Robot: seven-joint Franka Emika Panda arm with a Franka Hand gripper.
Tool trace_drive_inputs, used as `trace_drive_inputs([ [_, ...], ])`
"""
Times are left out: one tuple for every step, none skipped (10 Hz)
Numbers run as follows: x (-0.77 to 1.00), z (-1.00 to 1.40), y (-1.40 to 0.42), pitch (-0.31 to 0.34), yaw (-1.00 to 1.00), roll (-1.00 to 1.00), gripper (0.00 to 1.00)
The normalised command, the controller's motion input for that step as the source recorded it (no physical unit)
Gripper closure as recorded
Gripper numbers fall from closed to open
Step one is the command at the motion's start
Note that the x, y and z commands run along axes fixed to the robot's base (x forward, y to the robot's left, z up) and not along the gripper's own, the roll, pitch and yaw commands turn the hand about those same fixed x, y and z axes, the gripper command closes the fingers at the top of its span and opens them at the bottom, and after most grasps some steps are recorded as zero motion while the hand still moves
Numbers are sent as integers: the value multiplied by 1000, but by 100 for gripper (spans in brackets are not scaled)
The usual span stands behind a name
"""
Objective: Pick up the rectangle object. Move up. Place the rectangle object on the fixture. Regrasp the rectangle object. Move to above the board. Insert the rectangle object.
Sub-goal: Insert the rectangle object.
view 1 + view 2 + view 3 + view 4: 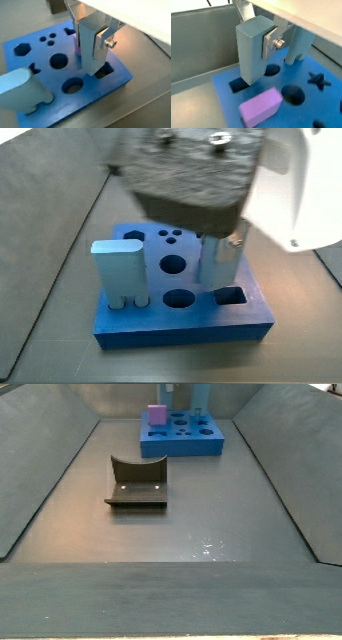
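A grey metal trough with sloped walls [40, 474] forms the workspace, and the board [185, 442] sits at its far end in a side view.

The gripper [271, 42] hangs over the board, its jaws closed on the rectangle object [252, 50], which stands upright between the silver fingers [102, 47]. The slab's lower end sits just over, or at the mouth of, a dark square hole in the board [238, 86]; whether it has entered the hole cannot be told. In a wrist view the slab [87, 47] reaches down near a square hole at the board's edge [103, 72].

On the board [40, 107], that wrist view shows a round-topped pale blue block [20, 90] standing at one corner, plus round, hexagonal and cross-shaped holes. The pink cube [261, 107] lies on the board beside the slab; it shows clearly in only one wrist view.

A side view shows the board from above [187, 328] with the pale blue block [118, 273] on it, the slab [214, 263] upright near a square hole, and the gripper's blurred dark body above.

Only the long side view shows the whole fixture [136, 482], standing on the floor well apart from the board, nearer the camera. There the pink cube [158, 415] stands on the board, and the gripper can't be read.
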Motion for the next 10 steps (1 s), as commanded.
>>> trace_drive_inputs([
  [157, -57, -94, 0, -309, 0, 100],
  [0, -89, -29, -9, -1000, 0, 100],
  [0, -109, 0, -26, -1000, 0, 100],
  [0, -94, 0, -9, -1000, 0, 100],
  [-83, 0, 0, 0, -440, 0, 100],
  [17, 0, 0, 0, 0, 0, 100],
  [403, 0, -137, 29, -183, 37, 100],
  [697, -123, -106, 103, -280, 0, 100],
  [694, -189, -26, 146, -294, -3, 100],
  [163, 0, -31, 71, -94, 0, 100],
])
